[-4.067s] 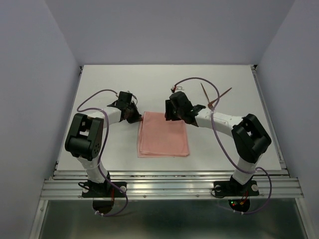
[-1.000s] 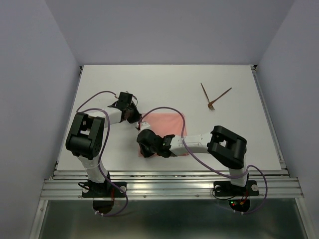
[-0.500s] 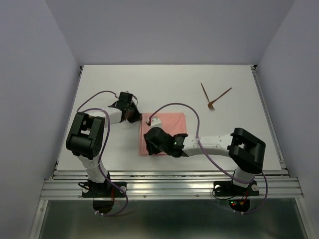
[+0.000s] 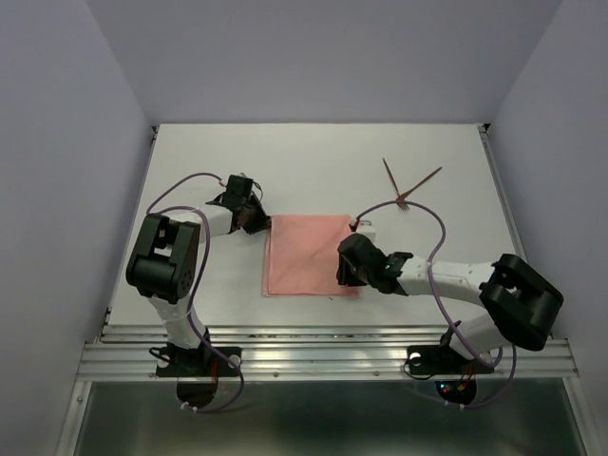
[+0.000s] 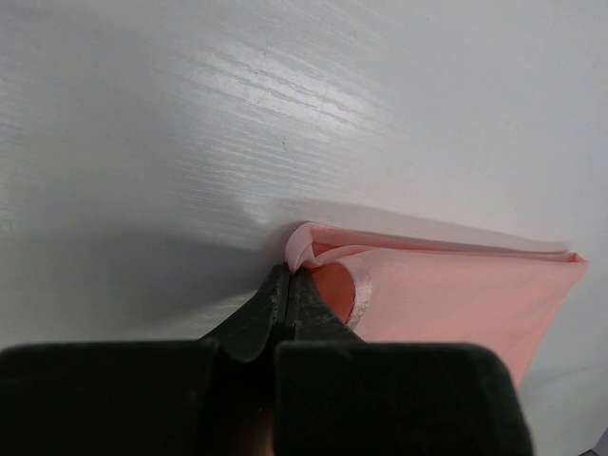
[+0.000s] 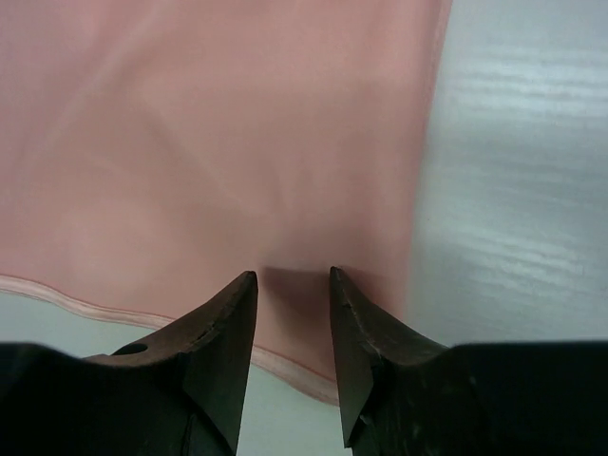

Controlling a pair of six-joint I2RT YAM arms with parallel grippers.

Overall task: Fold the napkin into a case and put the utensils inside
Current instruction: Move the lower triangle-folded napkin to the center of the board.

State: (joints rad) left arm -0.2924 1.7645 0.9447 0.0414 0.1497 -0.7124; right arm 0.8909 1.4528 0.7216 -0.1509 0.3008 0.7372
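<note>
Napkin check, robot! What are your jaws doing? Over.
Left jaws shut on napkin far-left corner. Right jaws open over its near-right edge. Utensils lie far right, untouched. Nothing in the way.

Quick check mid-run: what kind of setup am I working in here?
Probably a lab robot test cell, not a dining room: a white tabletop boxed in by plain pale-lavender wall panels, and an aluminium rail at the near edge holding both arm bases.

Utensils (image 4: 400,194) right-behind napkin (image 4: 304,255), perhaps crossed
</note>
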